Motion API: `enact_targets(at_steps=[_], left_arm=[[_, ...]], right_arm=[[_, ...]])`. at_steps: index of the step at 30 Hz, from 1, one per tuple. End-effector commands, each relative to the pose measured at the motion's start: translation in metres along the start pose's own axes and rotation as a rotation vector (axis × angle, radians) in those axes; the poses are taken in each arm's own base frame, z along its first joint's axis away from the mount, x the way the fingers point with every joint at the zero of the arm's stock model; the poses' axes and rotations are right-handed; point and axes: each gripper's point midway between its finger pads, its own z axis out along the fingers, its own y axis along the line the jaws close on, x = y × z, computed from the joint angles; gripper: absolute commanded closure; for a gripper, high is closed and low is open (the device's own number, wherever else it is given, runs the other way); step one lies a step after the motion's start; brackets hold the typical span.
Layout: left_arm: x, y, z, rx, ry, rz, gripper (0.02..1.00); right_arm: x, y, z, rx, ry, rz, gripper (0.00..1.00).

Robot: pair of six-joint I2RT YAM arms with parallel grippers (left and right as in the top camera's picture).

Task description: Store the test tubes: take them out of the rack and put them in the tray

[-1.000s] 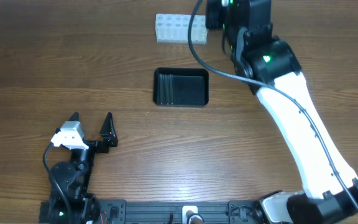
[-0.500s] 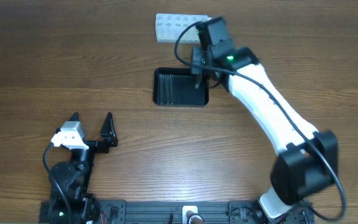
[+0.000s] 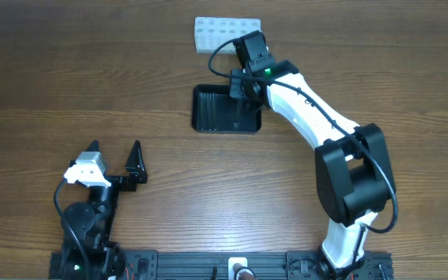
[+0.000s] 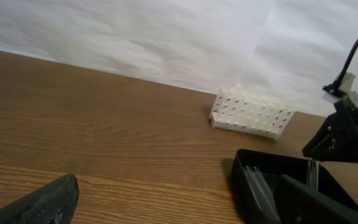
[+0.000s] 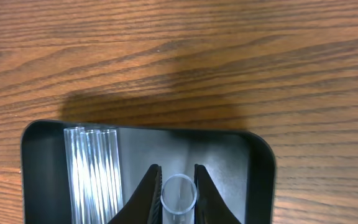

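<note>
Damage is risked if the clear test tube point(image 5: 179, 194), clamped end-on between the right fingers point(image 5: 146, 196) over the black tray point(image 5: 261, 180), is released upright and topples onto the tubes point(image 5: 95, 168) already laid there or over the rim.

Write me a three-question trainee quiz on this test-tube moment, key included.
1. True or false: the right gripper holds a test tube above the tray.
2. In the top view, the rack lies: A) farther up the picture than the tray; B) farther down than the tray; C) inside the tray.
3. Fill in: the left gripper is empty and ____.
Key: 1 true; 2 A; 3 open.
</note>
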Motion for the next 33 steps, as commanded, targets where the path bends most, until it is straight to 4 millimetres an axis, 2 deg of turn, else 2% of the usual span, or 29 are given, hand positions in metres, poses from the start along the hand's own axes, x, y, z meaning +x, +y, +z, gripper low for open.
enact_targets(at_steps=[1,9,11,13,14,17,20,24,26,28,29,30,31,33], left_arm=[[0.002,0.0,0.0,0.003,0.004,0.01,0.02],[0.002,0.0,0.0,0.003,0.004,0.01,0.02],[0.002,0.0,0.0,0.003,0.004,0.01,0.018],[0.002,0.0,0.0,0.003,0.004,0.01,0.018],[0.002,0.0,0.0,0.003,0.004,0.01,0.018],[0.002,0.0,0.0,0.003,0.004,0.01,0.02],[0.002,0.0,0.0,0.003,0.004,0.01,0.018],[0.002,0.0,0.0,0.003,0.004,0.01,0.018],[0.002,0.0,0.0,0.003,0.004,0.01,0.018],[0.002,0.0,0.0,0.003,0.004,0.01,0.018],[0.002,0.0,0.0,0.003,0.004,0.01,0.018],[0.002,0.0,0.0,0.003,0.004,0.01,0.018],[0.002,0.0,0.0,0.003,0.004,0.01,0.018],[0.002,0.0,0.0,0.003,0.004,0.01,0.018]], right_arm=[[0.012,0.0,0.018,0.006,0.038,0.004,0.877],[0.013,-0.001,0.025,0.007,0.039,0.004,0.825],[0.012,0.0,0.025,0.005,0.036,0.003,0.768],[0.011,0.001,0.025,0.003,0.032,0.003,0.654],[0.01,0.001,0.024,0.001,0.028,0.003,0.636],[0.005,0.003,0.017,-0.007,0.01,-0.009,0.627],[-0.006,0.007,-0.002,-0.024,-0.032,-0.047,0.623],[-0.035,0.006,-0.054,-0.035,-0.151,-0.119,0.584],[-0.056,-0.004,-0.092,-0.006,-0.248,-0.147,0.511],[-0.074,-0.018,-0.131,0.024,-0.343,-0.166,0.435],[-0.09,-0.034,-0.178,0.04,-0.445,-0.184,0.347],[-0.094,-0.042,-0.191,0.048,-0.477,-0.184,0.312],[-0.099,-0.053,-0.218,0.061,-0.538,-0.188,0.251],[-0.102,-0.072,-0.255,0.088,-0.634,-0.195,0.132]])
